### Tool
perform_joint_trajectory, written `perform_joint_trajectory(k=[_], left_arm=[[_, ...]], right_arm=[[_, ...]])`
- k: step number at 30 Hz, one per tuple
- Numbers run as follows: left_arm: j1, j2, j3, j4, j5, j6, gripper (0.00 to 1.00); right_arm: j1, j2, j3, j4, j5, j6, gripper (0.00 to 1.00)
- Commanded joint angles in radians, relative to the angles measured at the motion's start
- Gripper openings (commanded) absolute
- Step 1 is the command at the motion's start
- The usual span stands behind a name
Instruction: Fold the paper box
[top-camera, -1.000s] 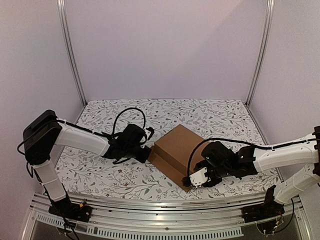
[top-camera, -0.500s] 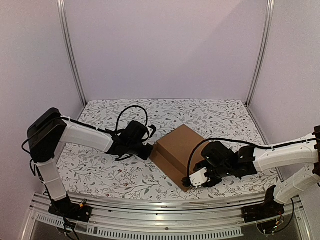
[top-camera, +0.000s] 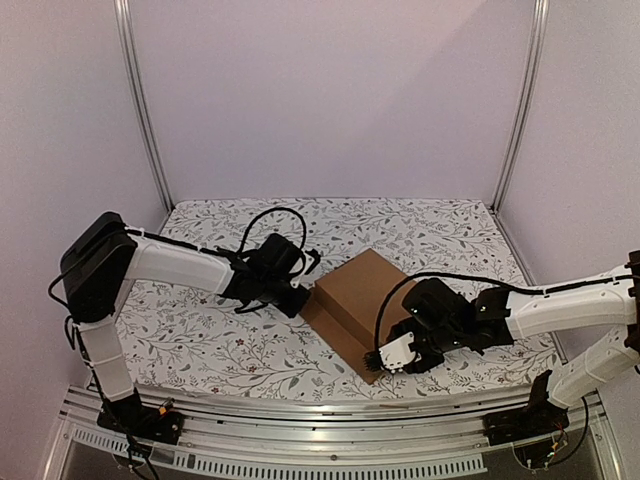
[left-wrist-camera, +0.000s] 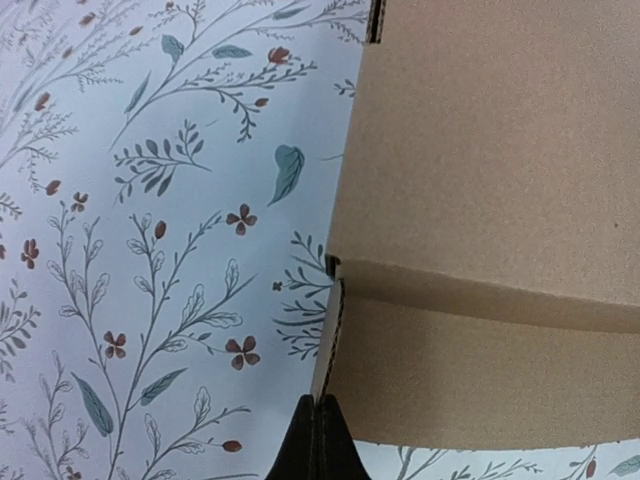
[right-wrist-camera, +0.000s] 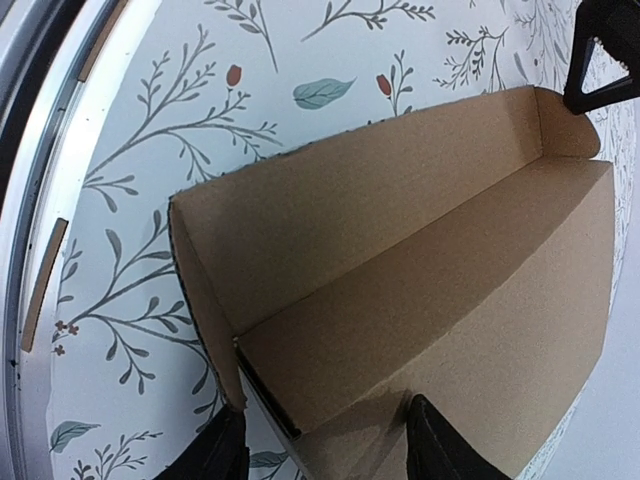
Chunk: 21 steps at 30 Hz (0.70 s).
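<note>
The paper box (top-camera: 360, 292) is lying near the middle of the floral tablecloth (top-camera: 200, 340), turned cornerwise to the arms. Its lid is sitting flat and closed, with a flap sticking out along the near side. The left gripper (top-camera: 303, 298) is reaching in from the left with its jaws pressed fully together, and its tip is meeting the box's left corner, low on the side wall. The right gripper (top-camera: 385, 358) is sitting at the box's near corner, jaws standing partway apart and straddling it. One finger (right-wrist-camera: 222, 452) is lying just outside the short end wall and the other is over the lid's edge, so the gripper appears to be gripping the cardboard there.
</note>
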<state>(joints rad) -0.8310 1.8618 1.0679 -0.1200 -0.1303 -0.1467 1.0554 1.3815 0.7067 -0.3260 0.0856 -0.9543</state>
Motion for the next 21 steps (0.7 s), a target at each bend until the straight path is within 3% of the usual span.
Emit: perform_joint_trajectory(k=[1,16,21], left_arm=[[0.013,0.038,0.07,-0.069,0.044,0.038,0.0],[0.03,0.085,0.203,-0.21,0.095,0.055,0.0],[0.03,0.075,0.194,-0.219,0.101,0.051,0.0]], right_arm=[[-0.012,0.03,0.0,-0.1,-0.071,0.025,0.53],[-0.037,0.034,0.013,-0.126,-0.116,0.038,0.52],[-0.038,0.023,0.008,-0.146,-0.135,0.022,0.6]])
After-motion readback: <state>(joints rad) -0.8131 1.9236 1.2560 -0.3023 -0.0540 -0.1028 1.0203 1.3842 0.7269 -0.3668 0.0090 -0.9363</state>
